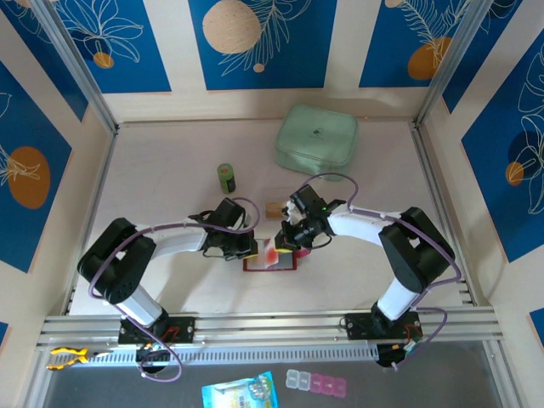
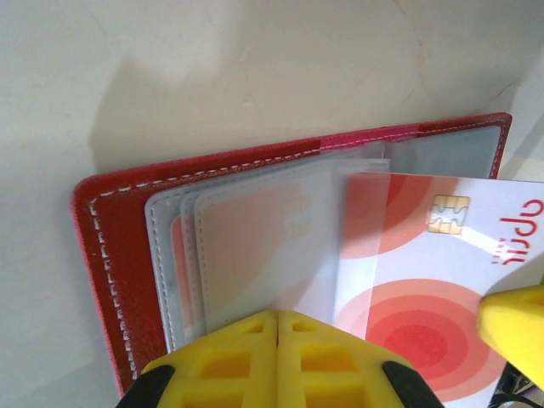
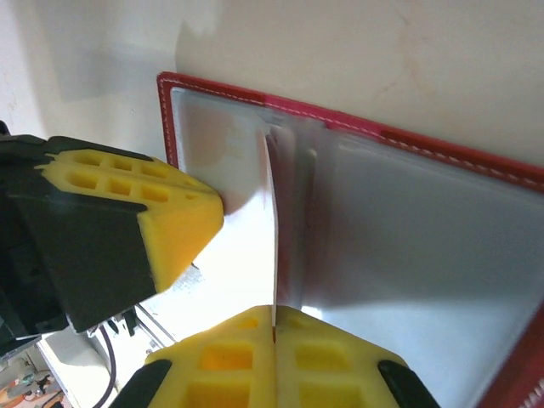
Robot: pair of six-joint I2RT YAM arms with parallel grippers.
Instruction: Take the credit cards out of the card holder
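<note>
Right gripper (image 3: 274,327) pinches a credit card (image 2: 408,255) half out toward 3 o'clock; if the pressed-together left gripper (image 2: 278,319) slips, the card holder (image 2: 110,246) likely drags along

Blue-patterned walls (image 1: 263,42), pale, perhaps wooden table (image 1: 170,153)

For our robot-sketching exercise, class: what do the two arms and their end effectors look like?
The left arm and right arm have white links, black rounded joints and looping purple cables. A small green light glows on the right arm. The left end effector and right end effector have yellow fingers moulded with square hollows, on black mounts.
</note>
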